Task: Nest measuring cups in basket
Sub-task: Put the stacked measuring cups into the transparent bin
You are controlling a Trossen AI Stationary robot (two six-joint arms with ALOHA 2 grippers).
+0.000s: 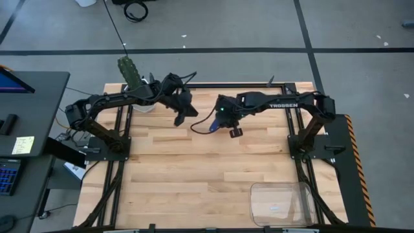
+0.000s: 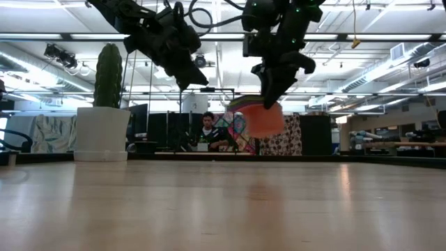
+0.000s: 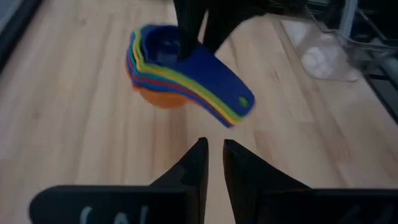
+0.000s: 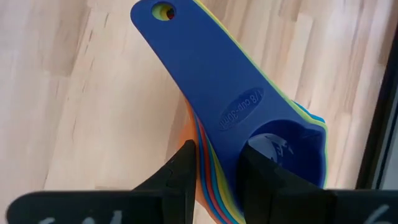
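Nested measuring cups pinched at stack wall between right gripper jaws, airborne, basket well apart; left gripper narrow, empty, near; slip risk from edge-only pinch.

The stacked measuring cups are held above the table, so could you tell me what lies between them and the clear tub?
Nothing: in the high view, only bare wooden table separates the stacked cups, in the right hand, from the tub.
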